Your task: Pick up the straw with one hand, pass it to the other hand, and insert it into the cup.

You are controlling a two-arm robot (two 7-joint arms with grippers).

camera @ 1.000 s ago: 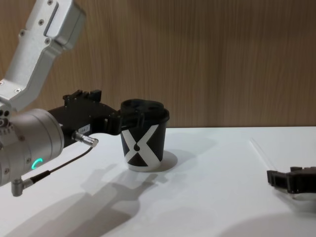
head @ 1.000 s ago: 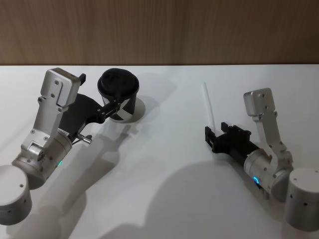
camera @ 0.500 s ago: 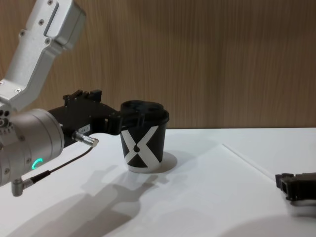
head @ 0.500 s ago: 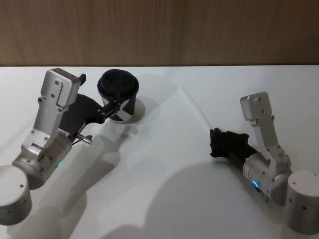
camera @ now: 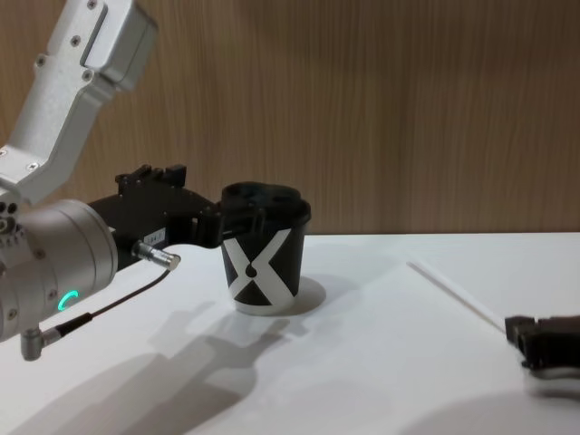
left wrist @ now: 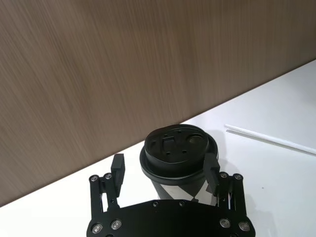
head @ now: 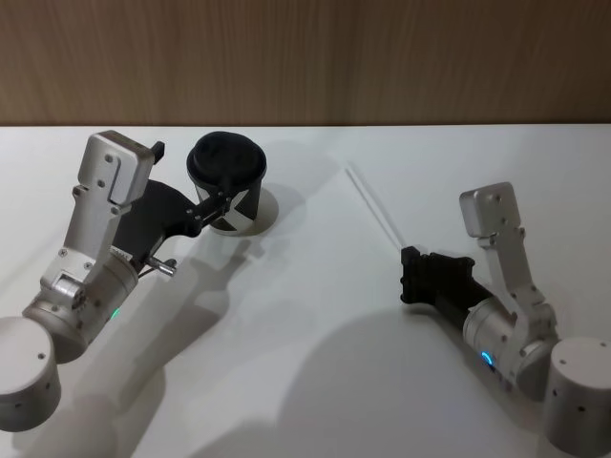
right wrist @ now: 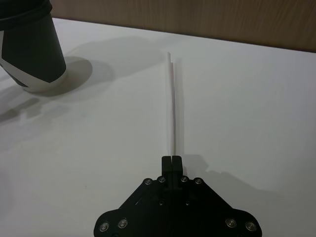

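A wood-panelled wall (head: 382, 57) backs the white table (head: 315, 315) on which an Alpha Bot 2 works with both arms. On the robot's left, the black cup (camera: 263, 254) with its white X mark and domed lid stands upright near the wall. The left gripper (left wrist: 165, 168) reaches in at lid height, one finger on each side of the cup. The jaws are spread. One finger stands clear of the rim, and the other is so close that contact cannot be judged from the wrist view.

On the right side of the table, the right gripper (right wrist: 171, 159) sits low over the surface. Its fingers are pressed together on the near end of the straw (right wrist: 172, 103). The thin whitish tube runs straight out from the fingertips, away from the robot and slanting towards its left. Its free end is well apart from the cup. A narrow shadow lies just beside the straw. It may be resting on the table or raised slightly.
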